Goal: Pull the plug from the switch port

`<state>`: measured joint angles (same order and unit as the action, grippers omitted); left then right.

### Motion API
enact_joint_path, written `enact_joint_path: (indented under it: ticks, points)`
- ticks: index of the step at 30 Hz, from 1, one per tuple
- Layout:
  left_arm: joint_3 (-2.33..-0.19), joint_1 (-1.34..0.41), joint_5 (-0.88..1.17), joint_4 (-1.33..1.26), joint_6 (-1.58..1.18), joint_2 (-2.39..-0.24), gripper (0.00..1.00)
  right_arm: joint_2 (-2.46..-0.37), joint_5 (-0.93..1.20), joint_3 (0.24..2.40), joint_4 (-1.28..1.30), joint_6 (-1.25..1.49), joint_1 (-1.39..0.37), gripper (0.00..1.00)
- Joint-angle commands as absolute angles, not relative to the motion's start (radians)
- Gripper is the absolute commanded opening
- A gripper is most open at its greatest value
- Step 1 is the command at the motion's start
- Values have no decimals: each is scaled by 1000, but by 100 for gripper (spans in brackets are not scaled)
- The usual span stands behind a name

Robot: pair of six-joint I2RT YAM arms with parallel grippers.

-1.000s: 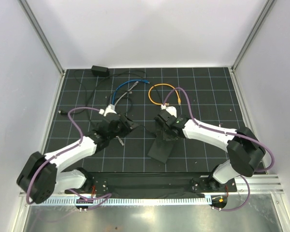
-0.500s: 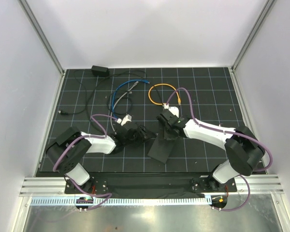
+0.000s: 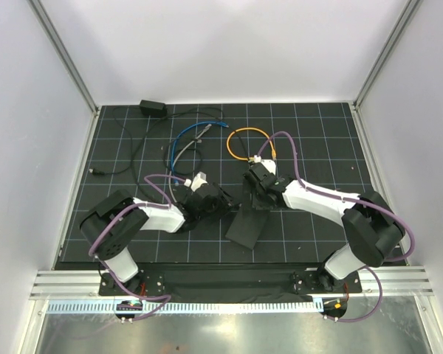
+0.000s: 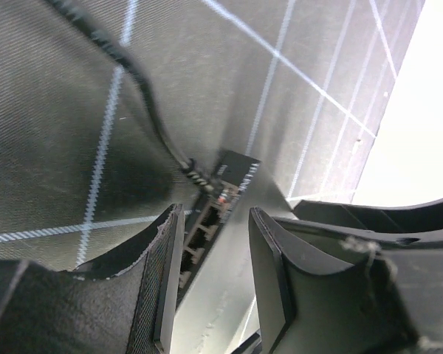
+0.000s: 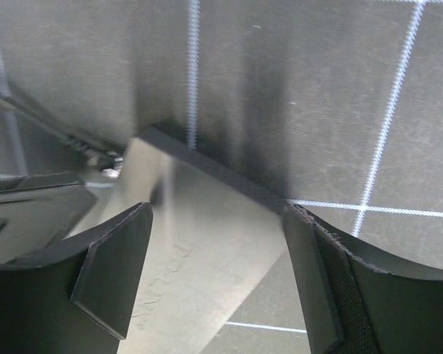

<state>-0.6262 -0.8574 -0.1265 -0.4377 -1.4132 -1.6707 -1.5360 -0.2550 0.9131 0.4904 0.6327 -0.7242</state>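
Observation:
The flat black switch box (image 3: 246, 223) lies on the mat between my two grippers. In the left wrist view its port edge (image 4: 199, 234) shows a row of sockets, and a black plug (image 4: 196, 175) on a black cable (image 4: 125, 63) sits in the far end socket. My left gripper (image 3: 218, 200) (image 4: 214, 214) is open, its jaws on either side of the port edge, short of the plug. My right gripper (image 3: 254, 193) (image 5: 218, 214) is open over the box top (image 5: 199, 243), near its far corner. The plug (image 5: 103, 156) shows at the left of the right wrist view.
A small black power adapter (image 3: 153, 108) lies at the back left with a thin black lead. A blue cable (image 3: 183, 140) and an orange cable (image 3: 244, 144) loop behind the grippers. Grey walls enclose the mat on three sides.
My left arm has folded in and its gripper has swung right, from the mat's left middle up to the box's port edge. My right gripper has shifted slightly away along the box.

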Motion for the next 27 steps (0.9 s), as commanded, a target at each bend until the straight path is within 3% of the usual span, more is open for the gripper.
enact_joint_path:
  ticks: [1,21,27]
  points:
    - [-650,-865,-152,-482,-1451,-1695,44,-1520,-241,882,498,621,-703,80]
    - [-660,-868,-153,-494,-1474,-1727,47,-1365,-229,828,543,624,-683,82]
    - [-650,-867,-143,-554,-1516,-1756,48,-1399,-190,813,499,655,-681,77]
